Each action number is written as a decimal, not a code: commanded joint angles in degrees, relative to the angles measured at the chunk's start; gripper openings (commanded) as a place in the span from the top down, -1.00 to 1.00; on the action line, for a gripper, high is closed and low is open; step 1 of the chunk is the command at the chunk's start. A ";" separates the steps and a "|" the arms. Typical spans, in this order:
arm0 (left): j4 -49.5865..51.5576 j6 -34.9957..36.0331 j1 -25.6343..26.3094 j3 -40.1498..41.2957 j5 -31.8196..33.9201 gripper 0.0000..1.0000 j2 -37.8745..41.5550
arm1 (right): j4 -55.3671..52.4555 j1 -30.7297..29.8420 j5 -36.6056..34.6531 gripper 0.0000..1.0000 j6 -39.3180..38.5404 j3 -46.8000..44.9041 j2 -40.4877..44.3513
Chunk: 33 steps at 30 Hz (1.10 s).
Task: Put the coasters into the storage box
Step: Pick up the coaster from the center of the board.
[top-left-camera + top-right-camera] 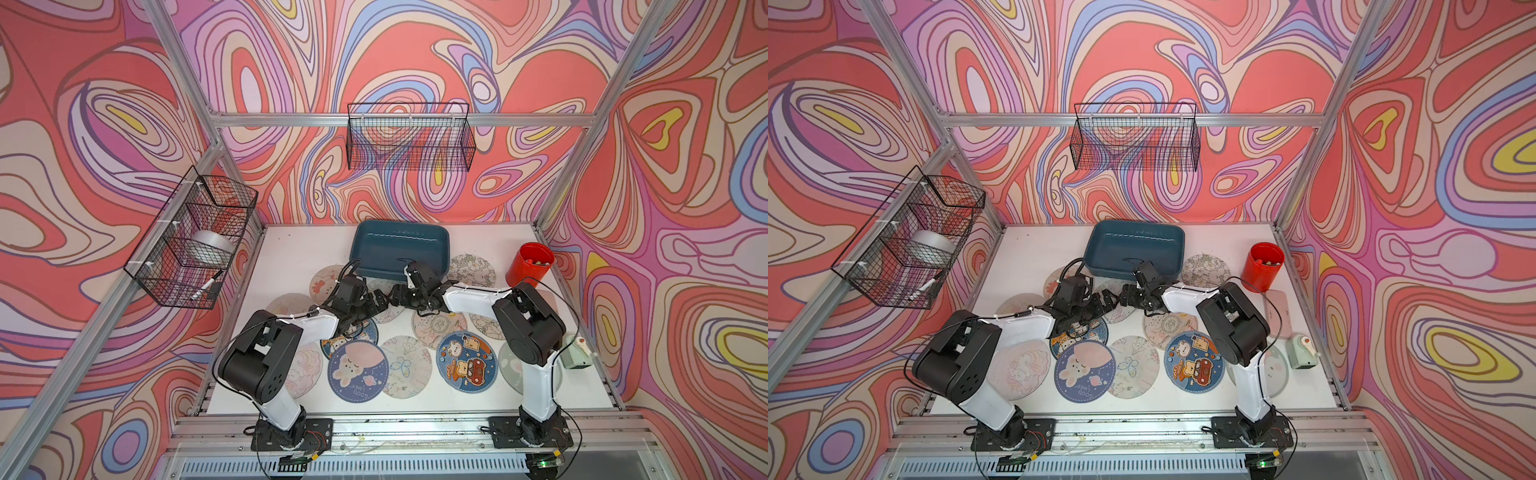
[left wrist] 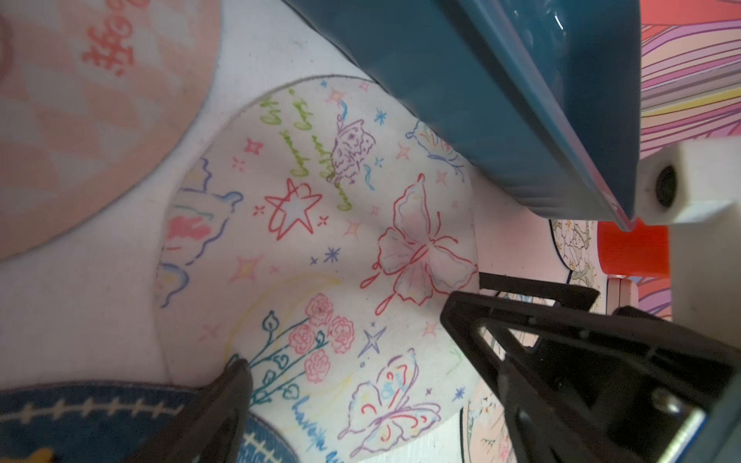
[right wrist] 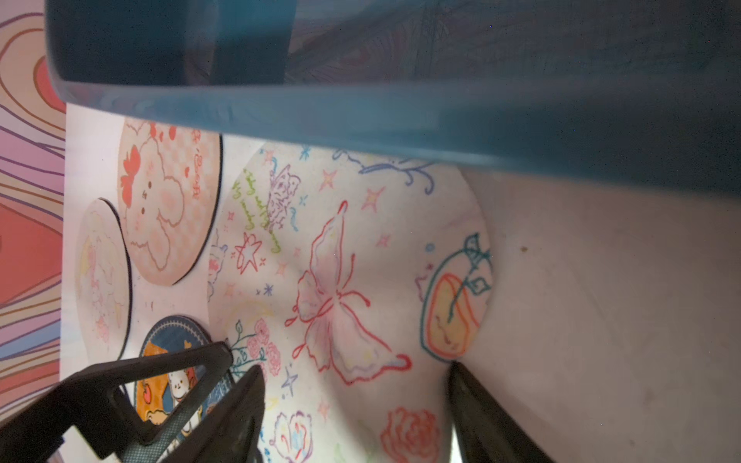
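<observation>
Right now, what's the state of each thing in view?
storage box: empty, upright.
butterfly coaster: buckled, on the table.
other coasters: flat on table, some overlapping.
left gripper: fingers open, at butterfly coaster.
right gripper: fingers apart, on butterfly coaster.
red cup: upright, small items inside.

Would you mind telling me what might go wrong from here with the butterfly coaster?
The butterfly coaster is buckled between the fingers of the right gripper and could spring out. Its edge disappears behind the storage box, so lifting may catch or nudge the box. The left gripper sits very close, so the two grippers could collide.
</observation>
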<state>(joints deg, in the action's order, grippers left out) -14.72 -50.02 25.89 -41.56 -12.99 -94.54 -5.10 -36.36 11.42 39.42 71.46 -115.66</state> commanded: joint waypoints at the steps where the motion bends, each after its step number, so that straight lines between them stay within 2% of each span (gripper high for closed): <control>1: 0.84 -1.40 0.36 1.39 0.54 -0.95 -1.79 | 0.43 -1.13 2.89 -0.28 0.48 1.28 -2.47; 5: 0.83 -1.31 0.37 1.39 0.38 -0.95 -1.79 | 0.56 -1.32 3.43 0.13 0.39 2.00 -2.64; 7: 1.18 -1.18 0.32 1.22 0.34 -0.95 -1.70 | 0.28 -1.28 3.36 0.41 0.30 2.10 -2.32; 11: 1.77 -0.80 0.33 0.82 0.49 -0.95 -1.27 | -0.55 -1.30 2.47 0.76 -0.30 2.18 -1.25; 18: 5.84 2.38 0.34 -1.64 2.46 -0.95 0.12 | -2.68 -1.30 -0.59 1.00 -2.05 2.51 2.81; 28: 10.44 5.93 0.33 -4.69 5.29 -0.96 3.16 | -5.69 -1.28 -4.47 1.00 -5.66 3.59 8.17; 33: 9.64 7.86 0.36 -3.90 5.23 -1.00 6.54 | -7.71 -1.26 -5.34 1.00 -7.63 3.06 12.06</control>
<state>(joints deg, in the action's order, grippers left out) -6.11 -44.12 26.06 -44.82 -8.91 -90.94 -11.49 -37.58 8.23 34.11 73.67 -107.15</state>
